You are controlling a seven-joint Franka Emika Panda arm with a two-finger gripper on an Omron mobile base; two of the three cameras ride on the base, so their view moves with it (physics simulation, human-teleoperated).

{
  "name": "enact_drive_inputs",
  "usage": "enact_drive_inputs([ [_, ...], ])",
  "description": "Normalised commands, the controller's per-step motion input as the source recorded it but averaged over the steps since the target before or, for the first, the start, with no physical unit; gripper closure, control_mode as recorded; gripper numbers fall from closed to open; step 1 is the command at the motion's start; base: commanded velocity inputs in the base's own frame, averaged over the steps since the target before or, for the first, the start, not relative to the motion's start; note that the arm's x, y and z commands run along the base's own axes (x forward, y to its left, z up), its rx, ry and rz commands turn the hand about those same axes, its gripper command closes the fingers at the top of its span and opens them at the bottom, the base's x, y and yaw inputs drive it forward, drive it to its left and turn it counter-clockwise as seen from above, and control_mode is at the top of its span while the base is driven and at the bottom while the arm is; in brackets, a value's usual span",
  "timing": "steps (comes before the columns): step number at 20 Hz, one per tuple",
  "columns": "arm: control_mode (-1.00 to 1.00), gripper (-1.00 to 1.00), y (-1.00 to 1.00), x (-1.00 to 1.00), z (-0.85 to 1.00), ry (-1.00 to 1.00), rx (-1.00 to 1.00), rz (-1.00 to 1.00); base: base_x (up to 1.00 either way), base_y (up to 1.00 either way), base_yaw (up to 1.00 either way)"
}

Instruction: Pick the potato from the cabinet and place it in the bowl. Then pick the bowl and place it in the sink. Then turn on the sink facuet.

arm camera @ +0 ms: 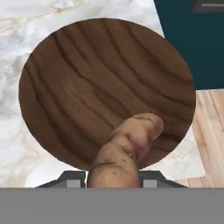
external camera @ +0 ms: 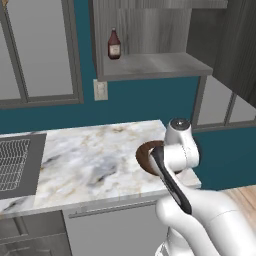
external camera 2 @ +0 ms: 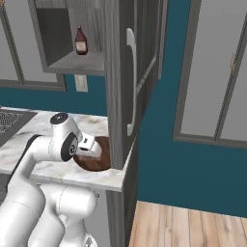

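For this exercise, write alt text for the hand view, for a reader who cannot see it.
A tan potato held in the pincer hangs over a round, dark wooden bowl. The bowl sits on a white marble worktop, near its edge, with wooden floor beyond.

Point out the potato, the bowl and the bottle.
potato (arm camera: 124, 151), hand view, middle of its skin
bowl (arm camera: 87, 83), hand view, bare wood inside
bottle (external camera: 114, 46), left base view, its white label
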Motion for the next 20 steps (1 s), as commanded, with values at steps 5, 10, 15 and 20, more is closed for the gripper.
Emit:
enact_drive_inputs([
  [5, -1.0, 1.0, -0.02, 0.21, -0.34, 0.0, 0.0, 0.0, 0.0, 0.0, 0.0],
  [10, -1.0, 1.0, -0.01, 0.33, -0.09, 0.01, 0.0, 0.0, 0.0, 0.0, 0.0],
  [15, -1.0, -1.0, 0.0, 0.37, 0.0, 0.06, 0.0, 0.0, 0.0, 0.0, 0.0],
  [20, -1.0, -1.0, -0.01, 0.22, -0.06, 0.06, 0.0, 0.0, 0.0, 0.0, 0.0],
])
